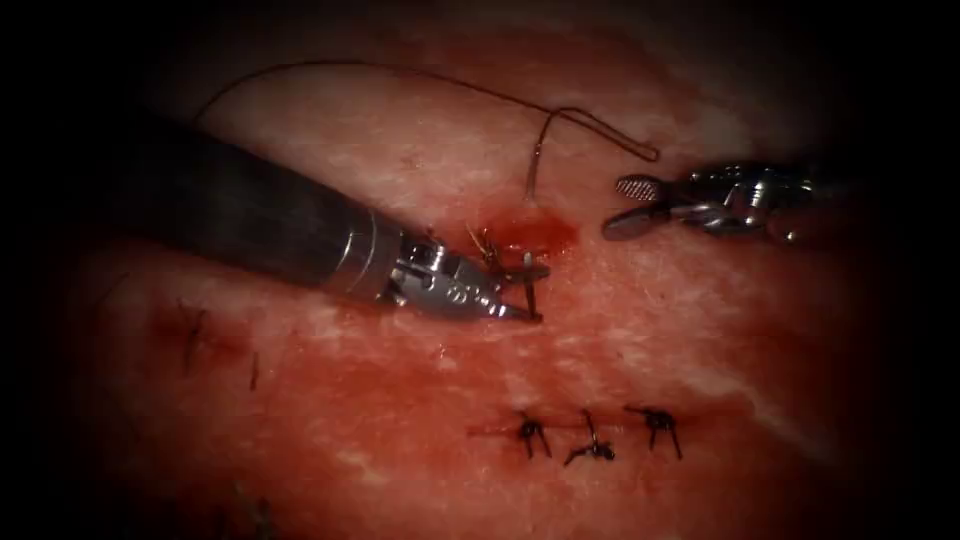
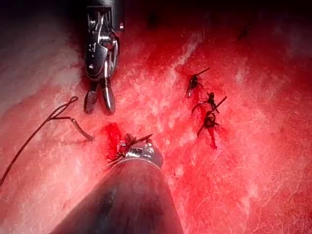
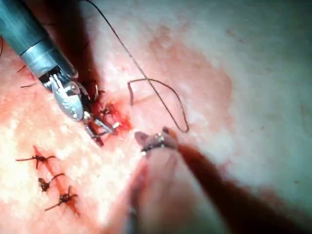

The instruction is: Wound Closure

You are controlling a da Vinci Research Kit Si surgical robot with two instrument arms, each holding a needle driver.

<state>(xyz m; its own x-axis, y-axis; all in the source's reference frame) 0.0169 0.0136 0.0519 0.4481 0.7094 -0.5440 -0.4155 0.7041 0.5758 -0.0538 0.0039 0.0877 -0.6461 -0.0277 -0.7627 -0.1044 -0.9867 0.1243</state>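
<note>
i see my left claw (image 1: 520, 290) down on the tissue (image 1: 700, 330), just beside a small pool of red fluid (image 1: 535, 232). its jaws are parted around a short dark piece at the tip, with a tangle of dark thread ends there, and i cannot tell whether that piece is the needle or a knot, nor whether the jaws really clamp it. in the left wrist view the same claw (image 2: 134, 146) sits at the edge of the red fluid (image 2: 111, 136). my right claw (image 1: 630, 205) hovers to the right of the pool, jaws apart and holding nothing; the left wrist view shows it (image 2: 100, 100) spread wide too. the thread (image 1: 400, 75) runs in a long arc across the upper tissue, bends into a narrow loop above the right claw, and a short strand drops toward the red fluid. lower on the tissue lies a closed cut with three knotted stitches (image 1: 590, 435), their cut ends sticking up, well apart from both claws.
</note>
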